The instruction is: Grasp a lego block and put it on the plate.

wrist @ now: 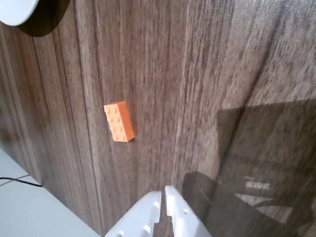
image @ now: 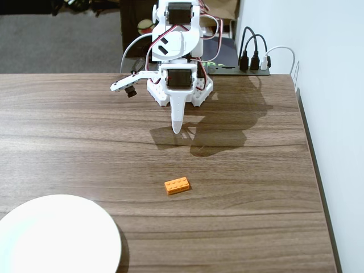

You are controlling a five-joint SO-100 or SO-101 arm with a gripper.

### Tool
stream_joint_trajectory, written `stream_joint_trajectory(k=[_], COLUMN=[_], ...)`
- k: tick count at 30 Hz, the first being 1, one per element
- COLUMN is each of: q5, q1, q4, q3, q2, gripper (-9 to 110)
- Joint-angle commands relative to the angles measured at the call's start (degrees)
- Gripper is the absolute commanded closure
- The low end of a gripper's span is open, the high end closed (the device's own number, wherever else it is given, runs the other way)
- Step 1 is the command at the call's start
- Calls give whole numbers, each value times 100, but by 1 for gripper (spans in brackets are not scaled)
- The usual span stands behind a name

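Note:
The orange lego block (image: 177, 185) lies flat on the wooden table, near the middle front in the fixed view. In the wrist view it (wrist: 119, 121) sits left of centre, well ahead of the jaws. The white plate (image: 54, 237) is at the front left corner of the fixed view; only its rim (wrist: 15, 12) shows at the top left of the wrist view. My white gripper (image: 177, 128) hangs above the table behind the block, apart from it. Its jaws (wrist: 163, 194) are closed together with nothing between them.
A black power strip with plugs (image: 255, 61) sits at the table's back right, beside the arm's base (image: 179, 85). The table's right edge (image: 315, 170) runs along a white wall.

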Motion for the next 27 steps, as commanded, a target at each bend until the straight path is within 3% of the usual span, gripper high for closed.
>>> stream_joint_trajectory(k=[1,27], q5=[9,-202], q1=[-26,-290], q4=[26,18], q3=[-18,-18], q2=[9,18], gripper=[101,101])
